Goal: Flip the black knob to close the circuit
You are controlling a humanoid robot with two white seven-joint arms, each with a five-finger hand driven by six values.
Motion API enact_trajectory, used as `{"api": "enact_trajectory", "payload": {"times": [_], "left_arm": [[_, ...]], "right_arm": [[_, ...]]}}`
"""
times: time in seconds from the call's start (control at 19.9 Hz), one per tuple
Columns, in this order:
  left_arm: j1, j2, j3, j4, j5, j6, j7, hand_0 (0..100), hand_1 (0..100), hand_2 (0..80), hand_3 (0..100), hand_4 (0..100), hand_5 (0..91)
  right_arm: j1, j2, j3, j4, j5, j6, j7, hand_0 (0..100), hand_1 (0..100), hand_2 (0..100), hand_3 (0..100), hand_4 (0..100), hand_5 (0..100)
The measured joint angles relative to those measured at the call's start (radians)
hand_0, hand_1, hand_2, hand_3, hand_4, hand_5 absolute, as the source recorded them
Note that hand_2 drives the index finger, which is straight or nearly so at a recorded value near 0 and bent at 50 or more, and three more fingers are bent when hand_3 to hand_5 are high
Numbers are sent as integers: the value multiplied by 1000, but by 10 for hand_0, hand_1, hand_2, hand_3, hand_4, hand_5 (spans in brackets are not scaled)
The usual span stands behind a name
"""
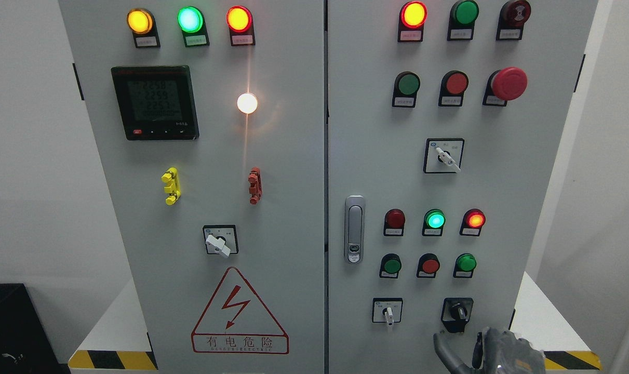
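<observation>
Black knob (457,311) at lower right of right cabinet door (501,182), on black plate, right of small white selector switch (388,311). Right hand (501,350) enters at bottom edge, just below knob, not touching. One grey finger curves up toward plate; fingers hold nothing, loosely spread. Left hand out of view.

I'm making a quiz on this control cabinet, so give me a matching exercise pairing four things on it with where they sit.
Things:
1. black knob
2. digital meter
3. emergency stop button
4. warning triangle

Places:
A. upper left door
B. lower left door
C. lower right door, just above the right hand
D. upper right door

Pairs: 1-C, 2-A, 3-D, 4-B
</observation>
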Motion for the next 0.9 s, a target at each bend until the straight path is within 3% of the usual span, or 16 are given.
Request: {"api": "enact_trajectory", "payload": {"times": [0.2,0.35,0.6,0.9], "left_arm": [[0,0,0,0,0,0,0,120,556,0,0,0,0],[0,0,0,0,0,0,0,120,556,0,0,0,0],[0,0,0,0,0,0,0,120,556,0,0,0,0],[0,0,0,0,0,0,0,120,556,0,0,0,0]], "right_arm": [[55,-1,4,-48,-138,1,-76,0,0,623,891,805,694],[84,-2,6,-81,-240,1,-118,0,12,545,839,747,606],[107,-3,9,-120,-447,-14,-193,0,8,366,582,561,493],[133,-4,11,-149,-661,-54,-232,0,0,227,414,403,377]]}}
